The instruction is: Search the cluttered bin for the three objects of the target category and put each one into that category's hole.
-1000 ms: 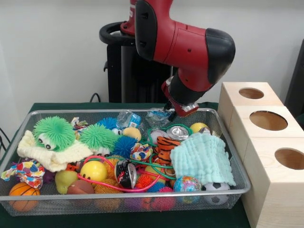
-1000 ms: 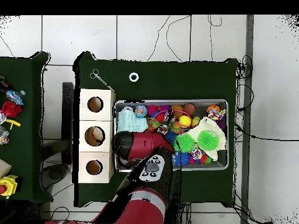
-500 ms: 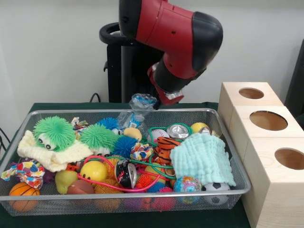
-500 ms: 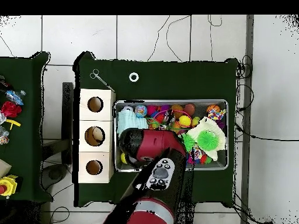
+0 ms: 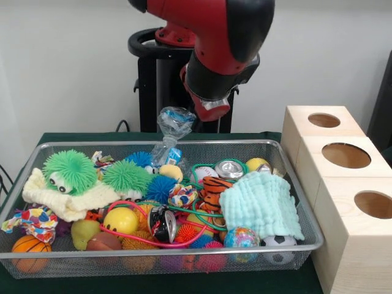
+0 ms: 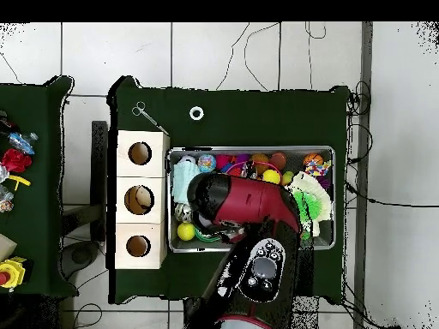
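Observation:
My gripper (image 5: 192,120) hangs over the back rim of the wire bin (image 5: 184,260), just right of its middle. It is shut on a crumpled clear plastic bottle with a blue label (image 5: 174,119), which dangles above the toys. A second crushed clear bottle (image 5: 165,153) lies right below it in the bin. A silver can (image 5: 229,169) rests near the back right. Beside the bin on the right stands the wooden box (image 5: 343,184) with three round holes (image 5: 346,155). In the overhead view the red arm (image 6: 249,206) covers the bin's middle and hides the gripper.
The bin holds a mint cloth (image 5: 260,202), a tiger toy (image 5: 214,190), green spiky balls (image 5: 125,176), a yellow ball (image 5: 120,220), a basketball (image 5: 29,248) and several other toys. The overhead view shows the wooden box (image 6: 140,200) left of the bin (image 6: 257,149).
The arm has swung left and risen, carrying the crumpled bottle from the bin's back right up above the rim. The other bin contents stayed put.

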